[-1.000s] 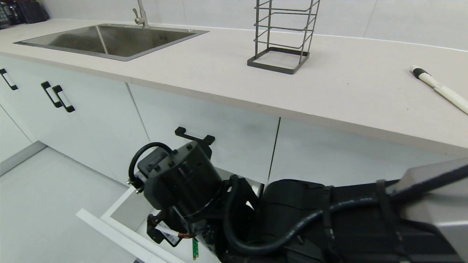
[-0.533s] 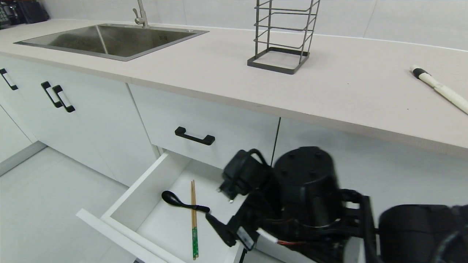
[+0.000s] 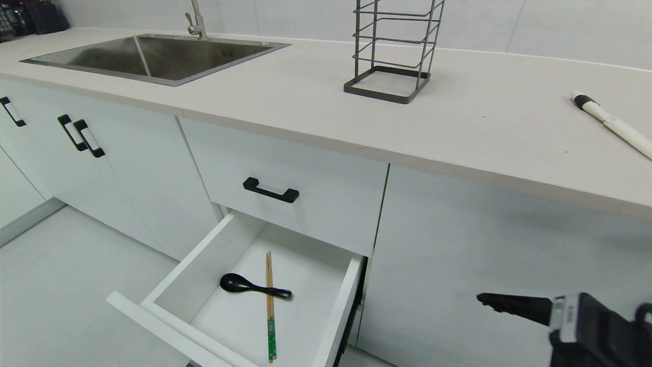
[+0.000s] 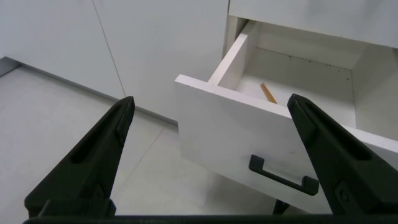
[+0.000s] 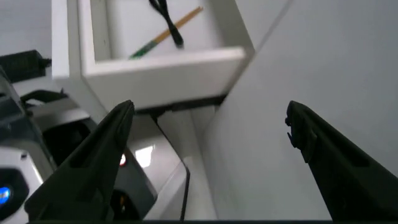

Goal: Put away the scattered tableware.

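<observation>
we see a kitchen counter [image 3: 305, 102] with white cabinets below it. one low drawer [image 3: 204, 265] stands pulled out and open. inside it, on the white floor of the drawer, lie a black spoon [image 3: 233, 283] and a pair of chopsticks [image 3: 270, 326] with green ends. the spoon's handle crosses over the chopsticks, touching them, and its bowl lies to the left of them. the chopsticks run roughly front to back.

on the counter, far to the right, a white-handled utensil [image 3: 611, 124] with a black band lies flat, well apart from the drawer. we cannot tell what kind of utensil it is. a dark wire rack [image 3: 395, 51] stands upright near the middle of the counter, and a steel sink [image 3: 153, 53] with a faucet [image 3: 196, 20] sits to the left. just above the open drawer is a shut drawer with a black handle [image 3: 271, 190].

the left gripper [image 4: 208, 109] hangs outside the drawer, facing its front panel, jaws spread wide with nothing between them. the right gripper [image 5: 205, 118] is low on the right, beside the drawer and before a plain cabinet door, jaws also spread wide and holding nothing.
</observation>
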